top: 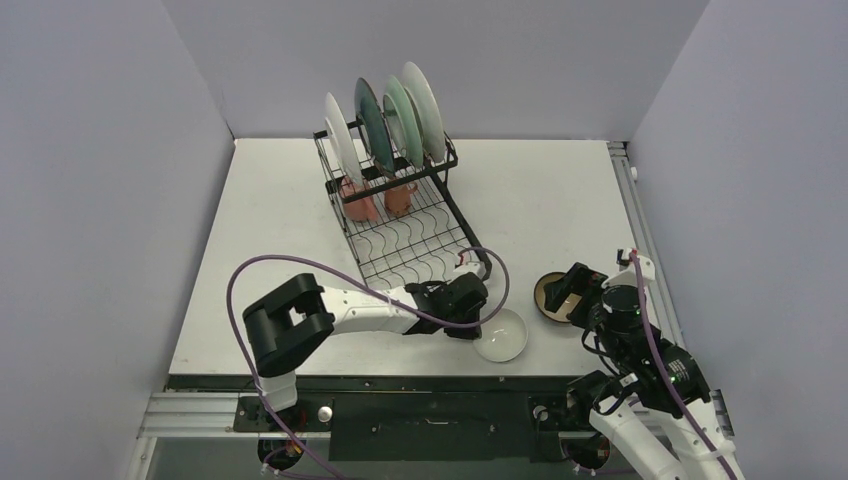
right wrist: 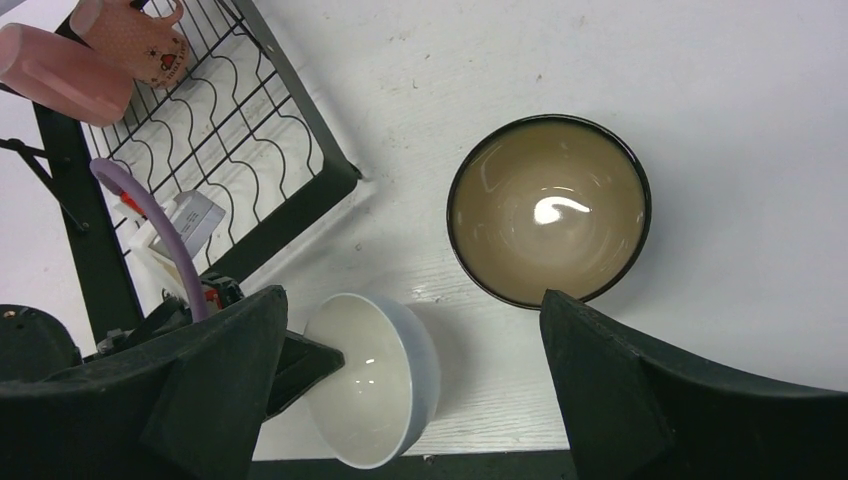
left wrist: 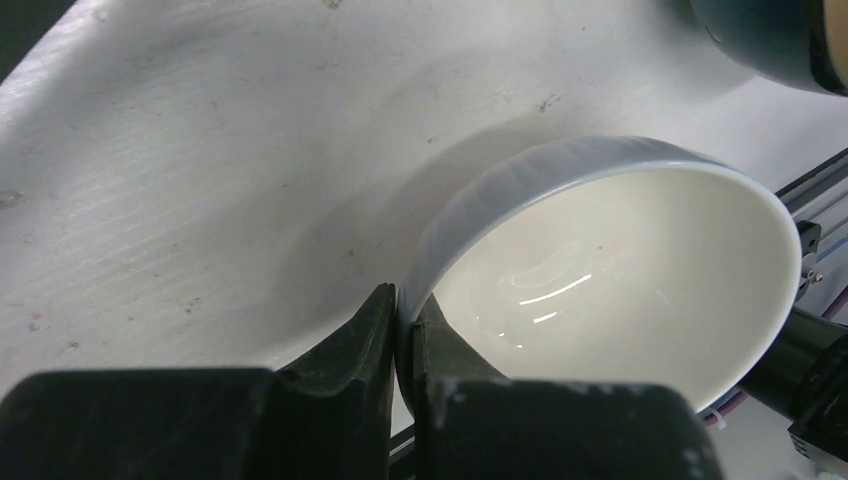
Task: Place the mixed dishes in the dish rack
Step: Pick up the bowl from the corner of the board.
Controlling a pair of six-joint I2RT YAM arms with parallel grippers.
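Your left gripper point(left wrist: 405, 315) is clenched on the rim of the white bowl point(left wrist: 620, 270), near the desk's near edge, just off the near corner of the dish rack point(top: 466, 215). Right gripper point(top: 563, 293) gapes over the dark bowl point(right wrist: 548, 222), grasping nothing. Plates point(top: 385, 120) stand upright in the rack.

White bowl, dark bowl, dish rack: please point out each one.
white bowl point(left wrist: 610, 290), left wrist view, inner wall.
dark bowl point(right wrist: 548, 215), right wrist view, inside bottom.
dish rack point(top: 412, 245), top external view, bare part of the lower tray.
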